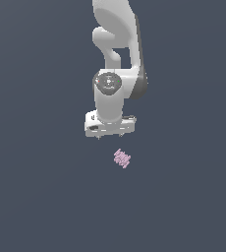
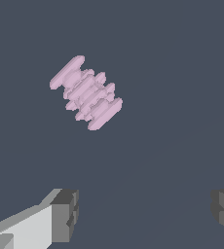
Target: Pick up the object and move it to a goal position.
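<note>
**Approach needs centring before descent**

Gripper (image 1: 110, 134) of the white Panda arm hangs above the flat dark grey-blue floor (image 1: 36, 197), jaws spread wide and holding nothing. In the wrist view I see both grey finger pads (image 2: 65, 215) well apart with only bare floor between them.

The small pale pink ridged block with flanged ends (image 1: 122, 158) lies on the floor, just to the exterior view's right of the gripper and lower in the picture. It's apart from the fingers, not touching. In the wrist view the same block (image 2: 86, 92) sits skewed, long axis on a diagonal, clearly outside the gap between the pads.

Step in hand, I judge: lining up for the pick. To do it well I'd shift the hand until the block sits midway between the pads, then rotate the wrist so the pads close across the narrow ridged middle, not along the flanged ends. Only then go down. It's tiny, so an off-centre close could nudge it away.

No goal marker visible to me.
</note>
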### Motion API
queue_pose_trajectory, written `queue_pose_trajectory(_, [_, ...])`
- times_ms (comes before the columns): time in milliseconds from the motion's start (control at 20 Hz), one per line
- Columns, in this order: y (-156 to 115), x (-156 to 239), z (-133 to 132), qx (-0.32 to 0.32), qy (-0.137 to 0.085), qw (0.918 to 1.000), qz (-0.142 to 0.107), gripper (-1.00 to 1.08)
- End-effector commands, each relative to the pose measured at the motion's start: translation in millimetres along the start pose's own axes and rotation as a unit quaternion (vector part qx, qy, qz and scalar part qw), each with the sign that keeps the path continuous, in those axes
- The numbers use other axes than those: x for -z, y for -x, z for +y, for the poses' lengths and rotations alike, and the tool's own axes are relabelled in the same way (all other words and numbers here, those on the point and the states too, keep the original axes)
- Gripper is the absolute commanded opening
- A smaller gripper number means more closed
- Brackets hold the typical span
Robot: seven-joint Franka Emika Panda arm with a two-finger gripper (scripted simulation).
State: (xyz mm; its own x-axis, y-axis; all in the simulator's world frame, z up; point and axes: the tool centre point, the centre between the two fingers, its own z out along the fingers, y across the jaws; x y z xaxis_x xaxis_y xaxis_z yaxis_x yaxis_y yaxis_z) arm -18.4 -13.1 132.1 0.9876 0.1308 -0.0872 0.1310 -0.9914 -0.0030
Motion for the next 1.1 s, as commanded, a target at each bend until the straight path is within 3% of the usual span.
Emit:
queue_pose_trajectory(0, [-5,-2,-3,0.025,0.001,0.9997,0.002,1.00])
queue_pose_trajectory(400, [-30,-11,-16,0.142,0.007,0.9898,0.014,1.00])
queue_pose_trajectory(1050, [-66,-25,-40,0.315,0.015,0.9482,0.034,1.00])
